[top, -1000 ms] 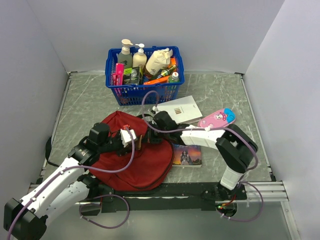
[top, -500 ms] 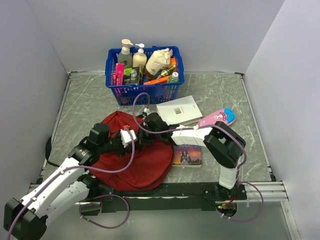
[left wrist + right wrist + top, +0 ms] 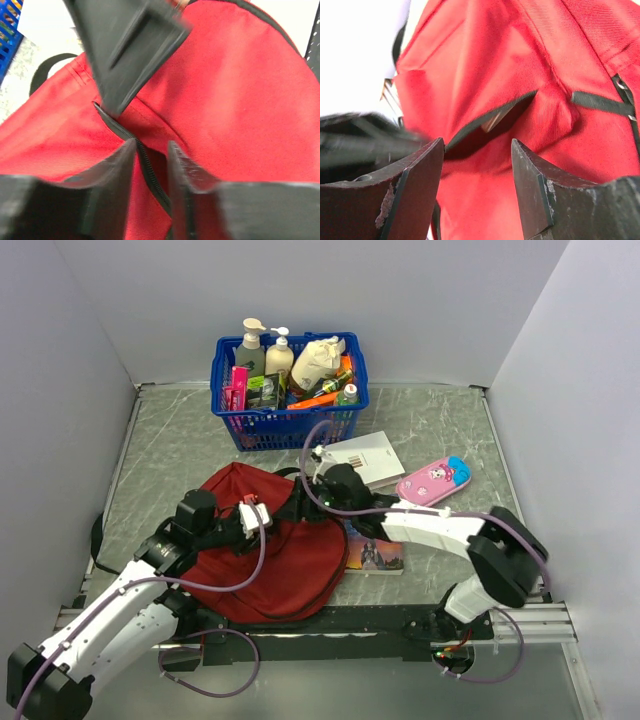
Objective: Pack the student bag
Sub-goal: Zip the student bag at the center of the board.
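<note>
Both arms are reaching in toward the middle. The left arm (image 3: pixel 120 600) comes up from its base at the near-left corner, bends at the elbow and points its wrist to the right. The left gripper (image 3: pixel 151 150) has its jaws partly open and still opening, letting go of the zip edge of the bag (image 3: pixel 240 100). The right arm (image 3: pixel 430 525) is folded back at the elbow on the right, then its white forearm stretches left and away. The right gripper (image 3: pixel 476 145) hangs with its jaws spread wide and nothing between them. The two grippers sit really close together, each showing up as a dark blur in the other's wrist view.
</note>
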